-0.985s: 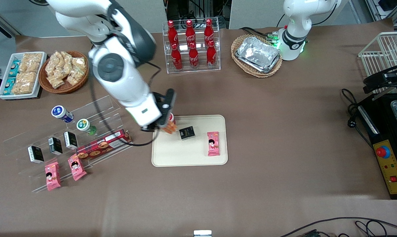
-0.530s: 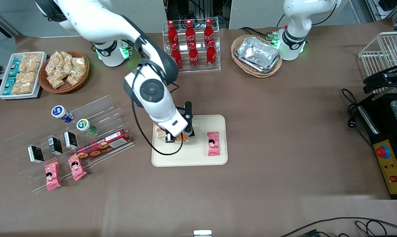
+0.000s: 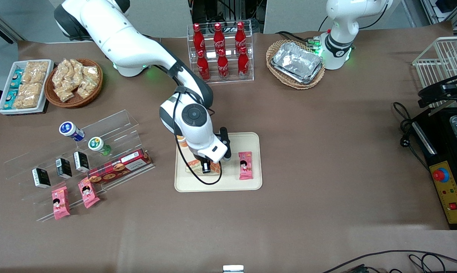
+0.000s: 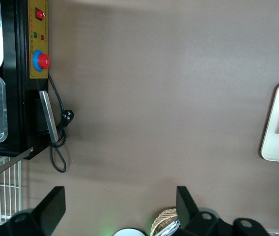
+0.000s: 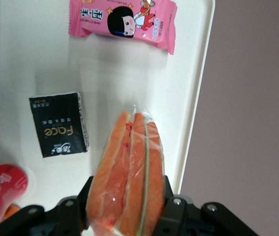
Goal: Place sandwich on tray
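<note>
The sandwich (image 5: 129,167), an orange and green-edged wedge in clear wrap, is clamped between the fingers of my right gripper (image 5: 125,206), which is shut on it. In the front view the gripper (image 3: 206,167) hangs low over the middle of the cream tray (image 3: 228,182), with the sandwich (image 3: 215,168) showing on both sides of the fingers. Whether the sandwich touches the tray (image 5: 105,73) cannot be told. On the tray lie a pink packet (image 5: 122,22) and a small black box (image 5: 60,124). The arm hides the box in the front view.
A small red-capped bottle (image 3: 182,141) stands at the tray's corner under the arm. An acrylic stand (image 3: 77,159) with boxes and pink packets sits toward the working arm's end. A cola bottle rack (image 3: 221,49) and a basket of foil trays (image 3: 296,62) lie farther from the camera.
The right arm swung from the tray's corner to over its middle and came lower and nearer the front camera, carrying the sandwich. It now covers the black box in the front view.
</note>
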`<state>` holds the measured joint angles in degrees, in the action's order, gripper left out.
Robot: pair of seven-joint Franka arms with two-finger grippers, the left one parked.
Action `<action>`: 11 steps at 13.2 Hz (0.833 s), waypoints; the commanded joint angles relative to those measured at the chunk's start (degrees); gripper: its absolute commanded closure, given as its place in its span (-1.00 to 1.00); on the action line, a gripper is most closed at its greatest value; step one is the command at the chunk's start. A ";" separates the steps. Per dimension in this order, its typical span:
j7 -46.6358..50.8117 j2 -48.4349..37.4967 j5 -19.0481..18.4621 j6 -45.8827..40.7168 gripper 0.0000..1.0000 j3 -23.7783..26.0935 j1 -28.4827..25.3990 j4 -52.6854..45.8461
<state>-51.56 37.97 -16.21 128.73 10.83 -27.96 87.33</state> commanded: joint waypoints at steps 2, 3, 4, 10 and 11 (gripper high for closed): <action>-2.05 3.69 -1.46 5.46 -0.20 -0.28 0.45 -1.72; -2.05 4.39 -1.46 6.78 -0.20 -0.37 0.45 -1.72; -2.05 4.66 -1.46 7.14 -0.21 -0.37 0.45 -1.72; -1.53 1.86 5.13 4.70 -1.00 -0.20 2.46 -1.72; -1.53 0.72 5.74 3.56 -1.00 -0.02 2.91 -1.72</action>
<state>-52.91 41.15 -13.11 135.28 10.17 -26.63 86.17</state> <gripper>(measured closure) 0.035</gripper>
